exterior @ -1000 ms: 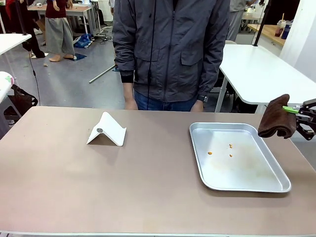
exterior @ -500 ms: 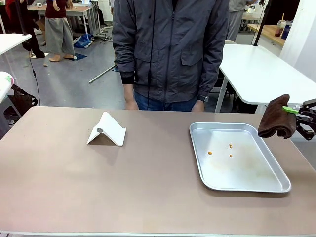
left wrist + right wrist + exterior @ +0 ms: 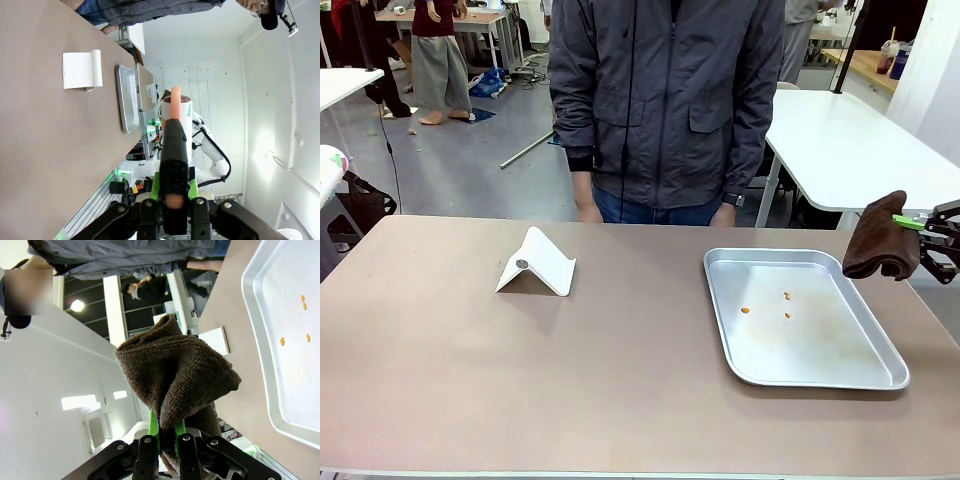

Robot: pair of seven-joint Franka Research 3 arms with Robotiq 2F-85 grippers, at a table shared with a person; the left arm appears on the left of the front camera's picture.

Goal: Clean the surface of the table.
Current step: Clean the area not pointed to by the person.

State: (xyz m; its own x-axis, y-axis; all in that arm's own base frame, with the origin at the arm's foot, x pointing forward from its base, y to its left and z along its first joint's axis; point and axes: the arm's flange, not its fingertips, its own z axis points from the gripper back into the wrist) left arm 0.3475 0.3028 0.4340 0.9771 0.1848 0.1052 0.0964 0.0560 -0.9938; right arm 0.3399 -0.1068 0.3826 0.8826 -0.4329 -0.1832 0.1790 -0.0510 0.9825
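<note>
Counter (image 3: pixel 520 380): tan matte top with a pale edge, spans the whole front view. Silver tray (image 3: pixel 720 320) sits on its right part, long side running toward the near edge. The tray's right rim is close to the counter's right edge, leaving a narrow strip of bare top there. A wider bare band lies between the tray's near rim and the counter's near edge.

Left of the tray there is big open room. The only thing standing there is a white folded stand (image 3: pixel 535 265), well apart from the tray and nearer the far edge. A few orange crumbs (image 3: pixel 746 310) lie inside the tray, in its far half.

Right gripper (image 3: pixel 918 224) is off the tray's right side, past the counter edge and above tray level. It is pinched on a brown cloth (image 3: pixel 882 240) that hangs bunched toward the tray, not touching it. In the right wrist view the green pads squeeze the cloth fold.

Left gripper (image 3: pixel 173 200) is clamped around a black stick-shaped tool (image 3: pixel 174 145) with pinkish ends. It is held off the counter on the side far from the tray.

A person (image 3: pixel 660 100) in a grey jacket stands beyond the far edge, up-left of the tray, with hands at the edge. A white-topped table (image 3: pixel 840 150) stands behind the tray. Grey floor and more tables lie farther back.
</note>
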